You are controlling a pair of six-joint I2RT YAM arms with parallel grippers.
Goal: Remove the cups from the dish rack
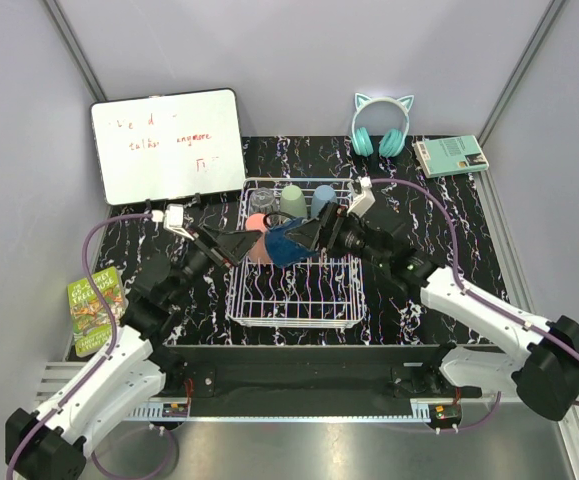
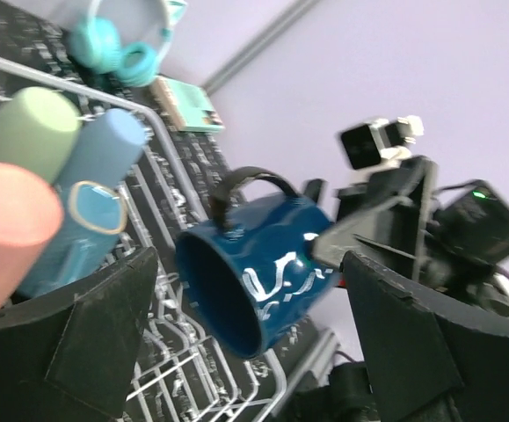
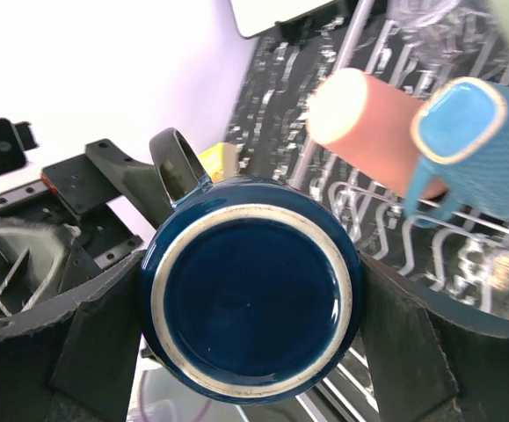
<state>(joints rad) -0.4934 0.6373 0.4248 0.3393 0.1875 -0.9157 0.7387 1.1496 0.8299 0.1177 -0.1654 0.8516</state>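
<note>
Right gripper (image 3: 254, 338): pinching the navy mug (image 3: 252, 286) across its body near the foot, a pad (image 3: 105, 338) against each side. The handle sits clear of both pads.
Mug place: held sideways above the rack (image 1: 295, 323), directly between the two grippers. Its foot faces the right wrist and its mouth faces the left gripper (image 2: 250, 352).
Left gripper: spread wide and holding nothing. Its fingers (image 2: 87, 343) stand either side of the mug's mouth, apart from the wall.
Step in hand: by my reading, a hand-over of the mug from right to left, not yet made.
Doing it well:
- Bring the left gripper on along the mug's axis so its fingers straddle the wall ahead of the right pads.
- Turn it so neither finger meets the handle.
- Close squarely across the widest part, since the glaze will likely be slippery.
- Release the right gripper only once the left grip is firm.
- Make the exchange over the rack, which would catch a slip.
Mug look: deep navy glaze inside and out, white squiggles on the side, a dark loop handle and a pale bare ring round the foot.
Other cups: the salmon cup (image 2: 8, 229), green cup (image 2: 25, 132), blue cup (image 2: 105, 149) and teal mug (image 2: 78, 229) sit grouped beyond the left gripper's outer finger. A glass (image 1: 262, 200) is at the rack's far end.
</note>
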